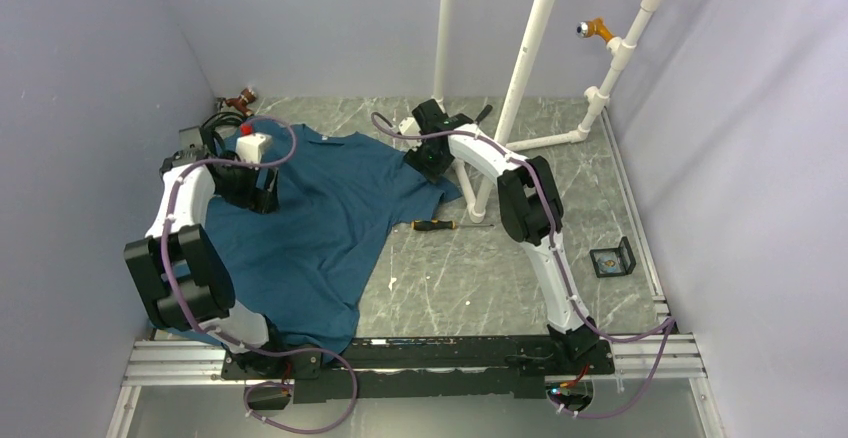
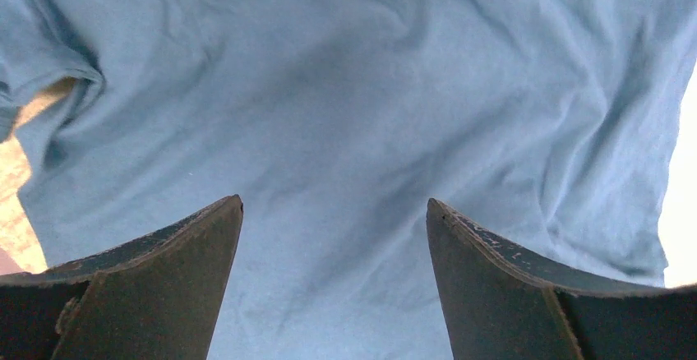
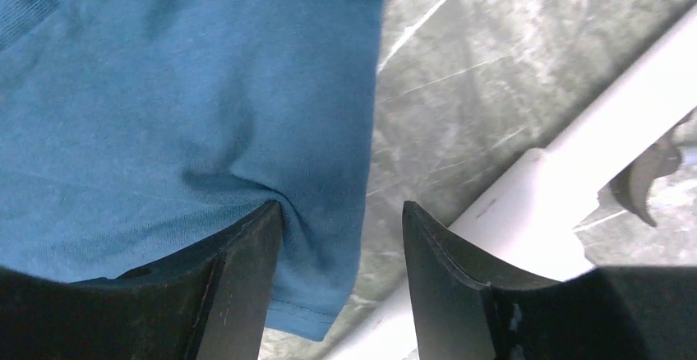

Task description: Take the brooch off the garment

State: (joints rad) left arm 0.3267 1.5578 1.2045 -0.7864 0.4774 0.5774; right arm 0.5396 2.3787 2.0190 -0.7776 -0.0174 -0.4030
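Observation:
The garment [image 1: 320, 218], a dark teal T-shirt, lies spread over the left half of the table. The brooch is not visible in any view. My left gripper [image 1: 262, 196] hovers over the shirt's left shoulder area. In the left wrist view it [image 2: 334, 204] stands wide open, with only wrinkled cloth [image 2: 345, 89] below it. My right gripper [image 1: 432, 163] is at the shirt's right sleeve. In the right wrist view it [image 3: 341, 205] is open, its left finger [image 3: 246, 270] pressing into the sleeve [image 3: 164, 113] and the sleeve's hem lying in the gap. The other finger is clear of the cloth.
A screwdriver [image 1: 432, 224] lies on the grey marble table [image 1: 480, 278] just right of the shirt. A white pipe frame [image 1: 530, 48] rises behind the right arm, and its base pipe [image 3: 526, 204] is close to my right finger. A small black box [image 1: 612, 258] sits at the right.

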